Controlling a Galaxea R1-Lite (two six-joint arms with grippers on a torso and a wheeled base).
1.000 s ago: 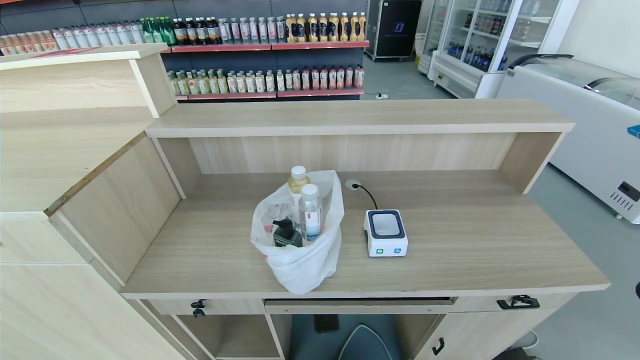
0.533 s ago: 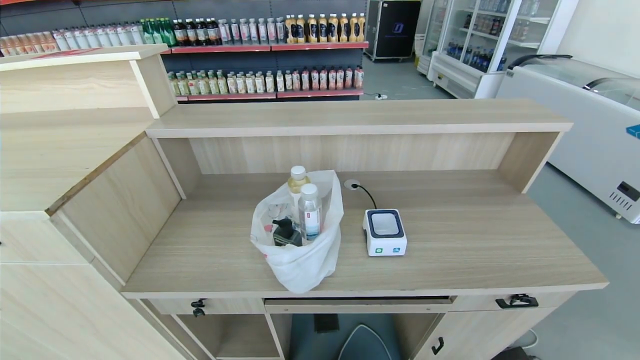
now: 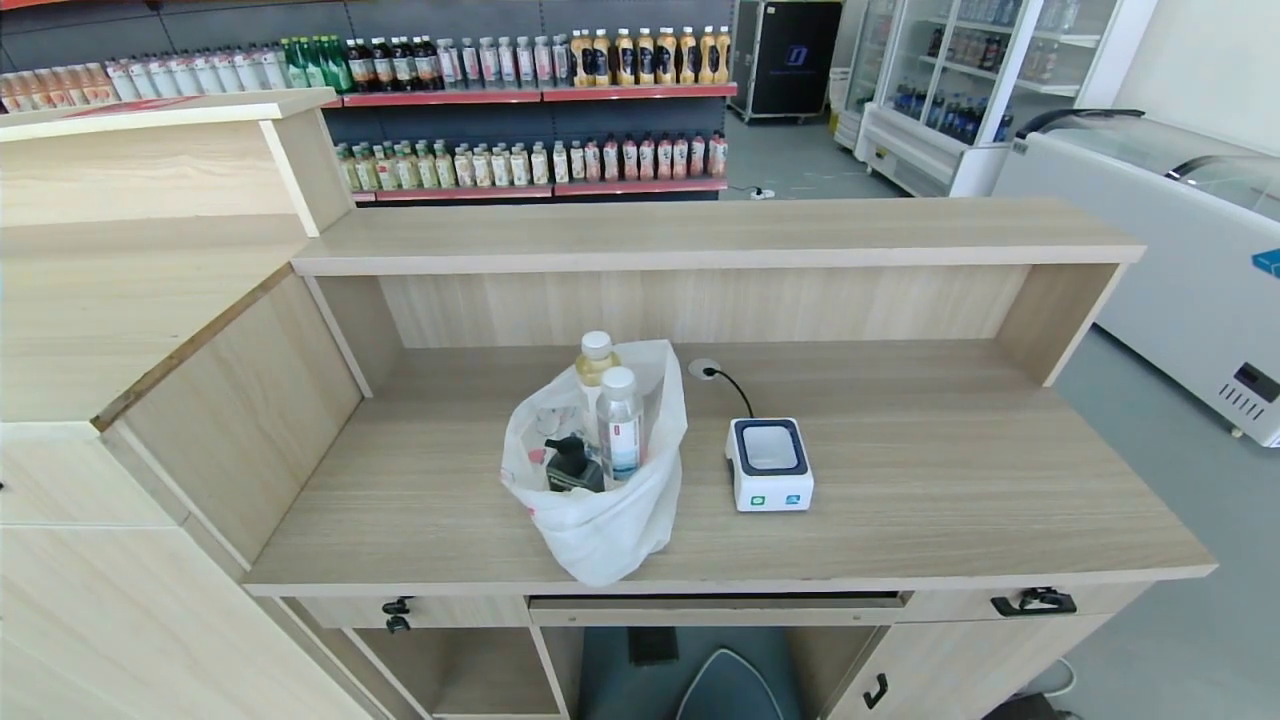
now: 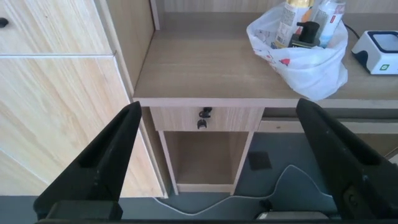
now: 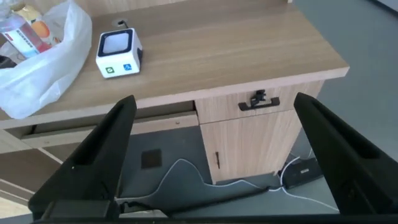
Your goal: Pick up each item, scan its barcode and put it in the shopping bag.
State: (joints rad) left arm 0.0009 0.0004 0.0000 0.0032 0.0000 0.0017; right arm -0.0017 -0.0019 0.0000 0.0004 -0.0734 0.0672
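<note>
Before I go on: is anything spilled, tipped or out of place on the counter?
Nothing stands out. The shopping bag sits upright on the counter with its bottles standing inside and no spill around it. The scanner lies flat beside the bag, apart from it, and its cable runs to the counter hole.

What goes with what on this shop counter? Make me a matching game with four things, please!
Things:
1. shopping bag
2. scanner
3. black pump bottle
4. clear bottle

Clues:
A. dark, sitting low inside the bag
B. white plastic, open at the top
C. see-through, with a white cap, upright in the bag
D. white box on the bare counter, beside the bag

Pairs: 1-B, 2-D, 3-A, 4-C.
</note>
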